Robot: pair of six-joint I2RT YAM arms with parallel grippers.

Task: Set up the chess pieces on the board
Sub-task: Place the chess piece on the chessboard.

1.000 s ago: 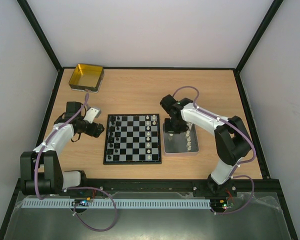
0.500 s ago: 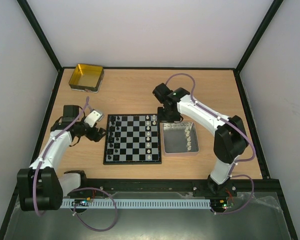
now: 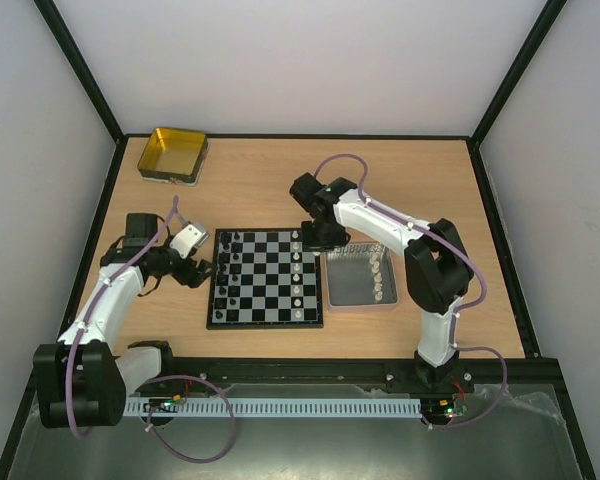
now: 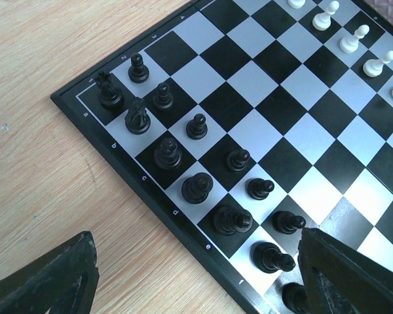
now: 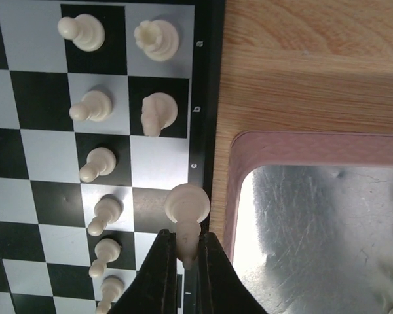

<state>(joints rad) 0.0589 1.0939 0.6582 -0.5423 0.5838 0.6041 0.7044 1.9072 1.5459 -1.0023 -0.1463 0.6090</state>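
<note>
a: rt side first. what's the right gripper (image 5: 185,258) doing?
b: clamped on a cream piece (image 5: 187,206), fingers pinching its upper part, round base sticking out past the tips. it's over the board (image 3: 265,277), at the right border strip, towards the far right corner. can't tell if it touches the surface.
a: what else is on that side of the board?
b: white pieces (image 5: 95,108) in the 2 cols along the right edge. pawns in the inner col, a rook and knight in the outer col near the far corner.
a: and off the board?
b: silver tray (image 3: 342,290) just beside the right edge, touching or nearly. a few more white pcs (image 3: 377,275) lie along the tray side away from the board.
a: left gripper (image 4: 196,261)?
b: spread wide, nothing btwn the fingers. it hangs over the table (image 3: 270,185) just beside the board's left edge, cam looking across it.
a: black pieces (image 4: 196,186)?
b: upright in the 2 cols along the left edge, 1 per square.
a: anything else?
b: yellow tin (image 3: 173,152), well apart from the board, beyond its far left corner.
</note>
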